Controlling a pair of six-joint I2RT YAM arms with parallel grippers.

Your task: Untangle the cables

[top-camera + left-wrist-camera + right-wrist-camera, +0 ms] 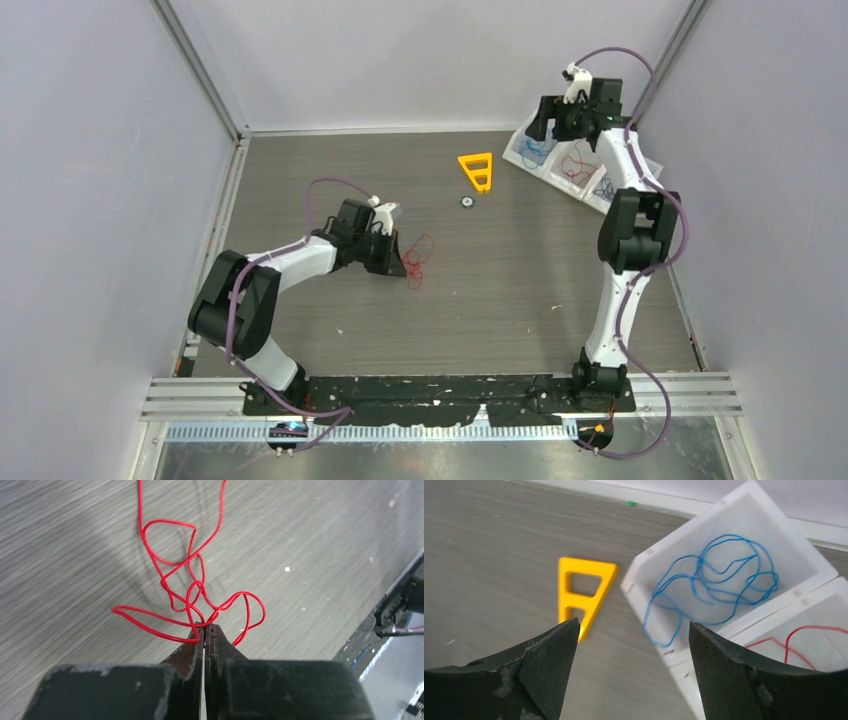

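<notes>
A: Cables status?
B: Blue cable [704,562] sits in white bin [774,515], red strand [814,626] next compartment. Tangled red cable [163,583] mid-table, left gripper [205,630] pinching it. Right gripper [633,625] gaping, empty, above the bin. Mostly done, I'd say.

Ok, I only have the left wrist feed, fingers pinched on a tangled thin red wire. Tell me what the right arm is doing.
Observer: The right fingers hang open at the far right corner, above a white plastic compartment tray.
Operator: Report what's in that tray.
Observer: A loose thin blue wire lies coiled in one compartment.
Operator: Now the next compartment.
Observer: Another thin red wire lies there, so the tangled red wire in your left fingers is not the only red one.
</notes>
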